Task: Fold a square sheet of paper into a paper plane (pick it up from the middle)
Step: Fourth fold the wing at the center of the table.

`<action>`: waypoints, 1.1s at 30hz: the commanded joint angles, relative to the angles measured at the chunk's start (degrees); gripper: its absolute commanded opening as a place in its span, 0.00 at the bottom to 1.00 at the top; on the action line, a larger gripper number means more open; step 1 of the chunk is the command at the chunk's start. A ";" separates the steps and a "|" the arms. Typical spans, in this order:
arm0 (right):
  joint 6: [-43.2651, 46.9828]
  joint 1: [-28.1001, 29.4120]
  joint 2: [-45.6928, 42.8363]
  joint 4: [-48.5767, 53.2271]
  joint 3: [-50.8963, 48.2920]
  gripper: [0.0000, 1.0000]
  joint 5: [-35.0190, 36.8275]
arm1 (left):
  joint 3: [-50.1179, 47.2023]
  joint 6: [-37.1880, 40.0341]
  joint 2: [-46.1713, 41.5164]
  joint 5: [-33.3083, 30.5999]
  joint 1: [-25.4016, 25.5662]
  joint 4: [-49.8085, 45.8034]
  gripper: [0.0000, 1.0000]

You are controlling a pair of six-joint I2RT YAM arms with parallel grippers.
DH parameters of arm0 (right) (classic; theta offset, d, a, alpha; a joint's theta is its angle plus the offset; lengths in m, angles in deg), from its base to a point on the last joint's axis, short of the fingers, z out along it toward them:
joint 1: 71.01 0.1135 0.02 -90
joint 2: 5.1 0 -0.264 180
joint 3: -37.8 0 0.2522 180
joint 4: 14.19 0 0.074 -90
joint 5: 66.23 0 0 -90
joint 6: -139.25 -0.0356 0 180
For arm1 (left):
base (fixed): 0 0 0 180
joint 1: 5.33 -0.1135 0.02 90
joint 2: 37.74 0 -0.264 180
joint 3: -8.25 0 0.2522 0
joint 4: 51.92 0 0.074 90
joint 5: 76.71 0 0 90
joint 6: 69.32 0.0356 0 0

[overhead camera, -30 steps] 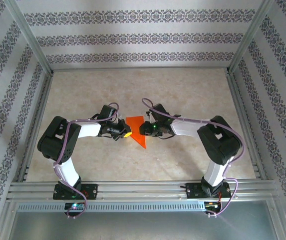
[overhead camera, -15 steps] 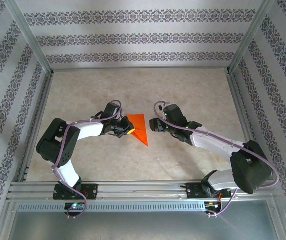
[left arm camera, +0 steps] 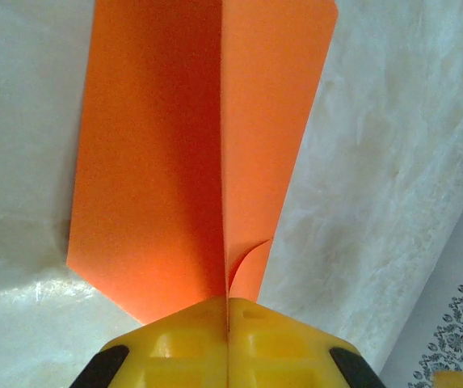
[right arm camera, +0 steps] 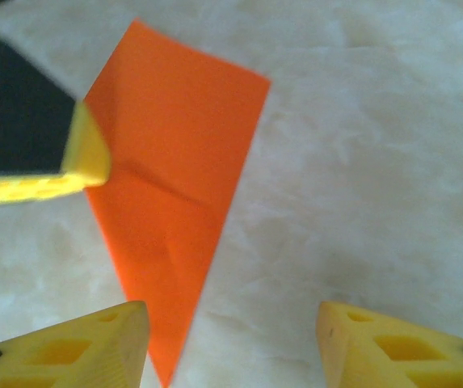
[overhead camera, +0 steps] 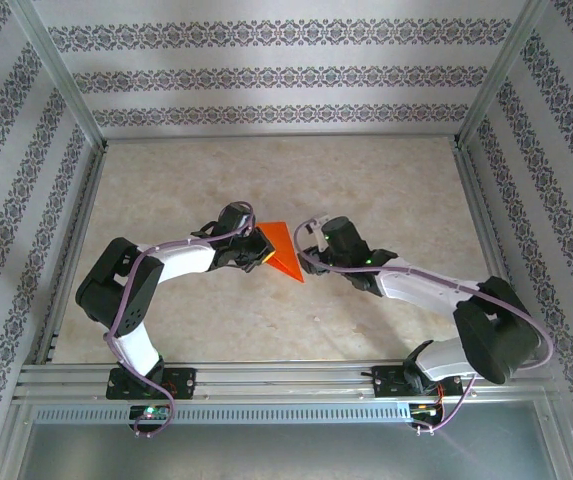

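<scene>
The paper plane (overhead camera: 284, 252), bright orange-red and narrowing to a point, sits at the middle of the surface (overhead camera: 386, 170); whether it rests there or is lifted off it cannot be told. The left fingers (left arm camera: 183, 347) are clamped together on its centre crease partway between the wide end and the tip, so the two layers of the paper plane (left arm camera: 158, 145) run away from them. The right fingers (right arm camera: 77, 347) stand apart and hold nothing, just beside the plane's (right arm camera: 174, 178) pointed tip, on the side facing the surface's right edge.
</scene>
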State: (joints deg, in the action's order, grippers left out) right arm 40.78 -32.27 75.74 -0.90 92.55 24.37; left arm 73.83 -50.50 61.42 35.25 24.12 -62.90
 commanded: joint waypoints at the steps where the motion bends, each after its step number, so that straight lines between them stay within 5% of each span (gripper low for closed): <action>1: 3.64 3.10 2.63 -1.85 0.91 0.54 0.60 | 1.78 -2.68 0.16 -2.09 0.97 -3.02 0.07; 10: 2.55 8.49 10.90 -4.18 3.64 0.47 7.91 | 2.07 -2.93 0.16 -1.60 0.96 -4.64 0.07; 33: 1.43 9.16 18.65 -7.27 4.99 0.34 8.66 | 1.29 -4.24 -0.11 -1.39 0.99 -3.60 0.07</action>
State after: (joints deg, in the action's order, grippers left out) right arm 43.16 -23.85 93.86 -7.19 97.58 31.19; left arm 74.57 -52.31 61.42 34.61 24.36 -65.06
